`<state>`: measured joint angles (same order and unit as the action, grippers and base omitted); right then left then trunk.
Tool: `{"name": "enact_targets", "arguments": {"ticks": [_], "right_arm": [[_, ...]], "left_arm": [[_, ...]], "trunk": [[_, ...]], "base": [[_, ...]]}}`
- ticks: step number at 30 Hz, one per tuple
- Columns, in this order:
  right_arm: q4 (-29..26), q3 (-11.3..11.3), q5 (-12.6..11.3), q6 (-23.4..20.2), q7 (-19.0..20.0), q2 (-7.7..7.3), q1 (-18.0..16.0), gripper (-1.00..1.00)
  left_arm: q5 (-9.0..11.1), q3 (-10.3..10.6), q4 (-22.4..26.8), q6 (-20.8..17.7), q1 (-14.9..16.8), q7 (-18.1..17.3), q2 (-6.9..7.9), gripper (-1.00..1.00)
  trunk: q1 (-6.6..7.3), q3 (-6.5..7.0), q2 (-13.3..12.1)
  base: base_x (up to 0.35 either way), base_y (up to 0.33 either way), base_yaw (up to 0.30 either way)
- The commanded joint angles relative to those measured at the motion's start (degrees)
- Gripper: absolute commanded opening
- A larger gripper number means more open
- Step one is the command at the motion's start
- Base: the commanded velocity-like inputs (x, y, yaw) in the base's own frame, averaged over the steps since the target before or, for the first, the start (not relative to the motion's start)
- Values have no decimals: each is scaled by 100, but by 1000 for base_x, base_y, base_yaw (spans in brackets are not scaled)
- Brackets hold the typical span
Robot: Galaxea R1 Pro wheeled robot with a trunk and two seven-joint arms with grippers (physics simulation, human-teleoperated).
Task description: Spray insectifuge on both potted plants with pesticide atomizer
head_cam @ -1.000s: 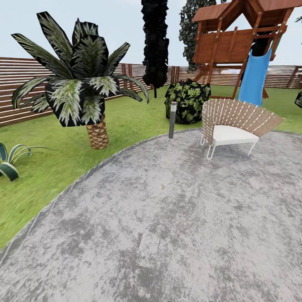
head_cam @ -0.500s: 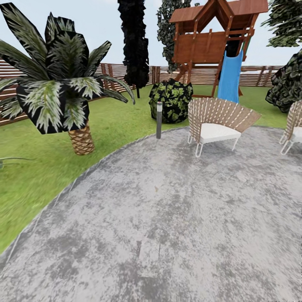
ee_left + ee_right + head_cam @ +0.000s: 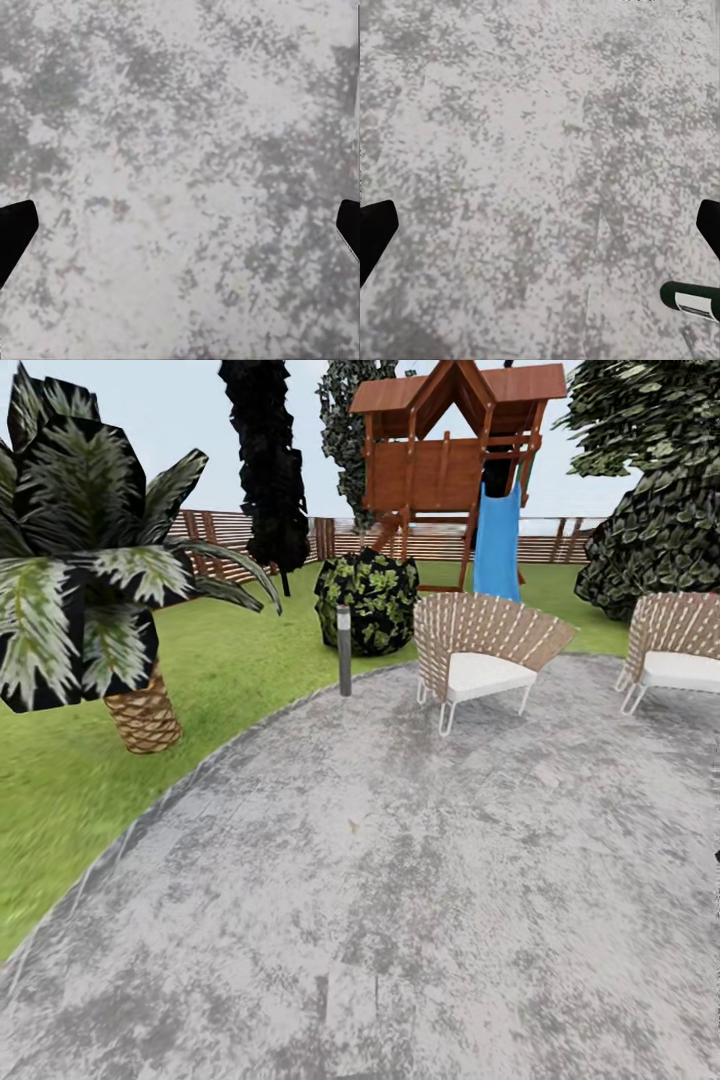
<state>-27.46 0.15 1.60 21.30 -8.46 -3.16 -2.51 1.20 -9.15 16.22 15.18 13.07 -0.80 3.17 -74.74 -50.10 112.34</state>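
A round paved patio (image 3: 420, 880) of mottled grey stone is seen from the head view, bordered by the green lawn (image 3: 240, 660) of the garden. The potted plants and the atomizer cannot be made out with certainty. In the right wrist view a dark green cylinder with a white label (image 3: 694, 298) lies on the paving close by the right tool (image 3: 540, 225), apart from its fingers; it may be part of the atomizer, though too little of it is seen to tell.

The left tool (image 3: 180, 221) is spread wide, its two dark fingertips (image 3: 13, 232) at opposite edges of the wrist view, with only grey paving between them; nothing is held or touched. The right tool is likewise released, with its fingertips (image 3: 375, 229) far apart above the paving and nothing grasped.

On the patio two woven chairs with white cushions are placed, one (image 3: 480, 655) near the middle and another (image 3: 675, 650) at the right. A short bollard lamp (image 3: 344, 650) stands at the paving's edge, before a dark shrub (image 3: 368, 600). A short palm (image 3: 90, 590) stands on the lawn at the left, and a wooden play tower with a blue slide (image 3: 497, 540) before the slatted fence (image 3: 230, 540).

Against the earlier frames, the whole scene has been shifted leftward, so the camera has been turned to the right: the second chair and the large leafy bush (image 3: 655, 510) have been brought into view.
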Motion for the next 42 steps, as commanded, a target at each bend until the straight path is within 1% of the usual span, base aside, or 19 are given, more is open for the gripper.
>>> {"name": "enact_targets", "arguments": {"ticks": [1,28,35,42], "right_arm": [[4,2,18,14,-23,0,-4,100],[4,2,24,15,-22,0,-4,100],[4,2,24,15,-22,0,-4,100],[4,2,21,15,-20,0,-4,100]], "left_arm": [[12,-8,-5,19,2,-8,2,100],[20,-8,-5,19,2,-8,0,100],[19,-12,2,17,2,-7,0,100],[12,-8,4,11,2,-1,0,100]], "trunk": [[-2,-4,2],[-2,129,2],[-2,169,2],[-2,209,2]], "base": [[283,228,-267],[270,227,-265],[143,127,-263],[18,15,-263]]}}
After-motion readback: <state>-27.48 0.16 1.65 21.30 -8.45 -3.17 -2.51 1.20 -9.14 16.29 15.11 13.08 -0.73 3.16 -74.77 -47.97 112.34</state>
